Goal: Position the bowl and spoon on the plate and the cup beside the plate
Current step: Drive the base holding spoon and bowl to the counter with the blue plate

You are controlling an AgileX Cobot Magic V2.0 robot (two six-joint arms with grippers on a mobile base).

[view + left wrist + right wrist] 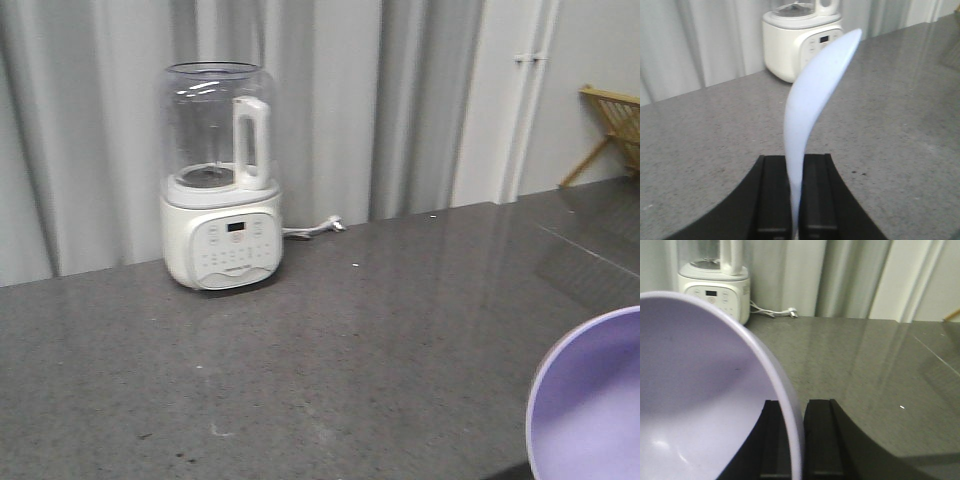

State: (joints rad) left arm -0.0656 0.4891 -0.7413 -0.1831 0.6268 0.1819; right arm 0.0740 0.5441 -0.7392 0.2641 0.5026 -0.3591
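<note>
In the front-facing view, a grey speckled bench [350, 330] runs back to a pale corrugated wall. A white blender [222, 180] with a clear jug stands far left, its plug [315, 228] lying loose just to its right. A wooden rack [612, 125] shows at the far right edge. Only part of the lavender bowl [590, 400] is in view, in the near right corner and cut off by the frame. This view shows no plate, cup or spoon.

In the left wrist view, the left arm's jaws are closed on the handle of the pale blue-white spoon [815, 100]. It rises from between them, its scoop curving up towards the far right, and it appears to be held clear of the bench. The blender sits far behind it.

In the right wrist view, the right arm's jaws pinch the wall of the bowl [700, 390], one inside and one outside the rim. The bowl fills the near left of the picture, and the blender and plug lie far left.

As for progress, both bowl and spoon are in hand, but nothing is set down yet as far as the pictures show. The plate and cup appear in no view, so I cannot tell where they lie. Left to do: place the bowl on the plate, add the spoon, and stand the cup beside the plate.
</note>
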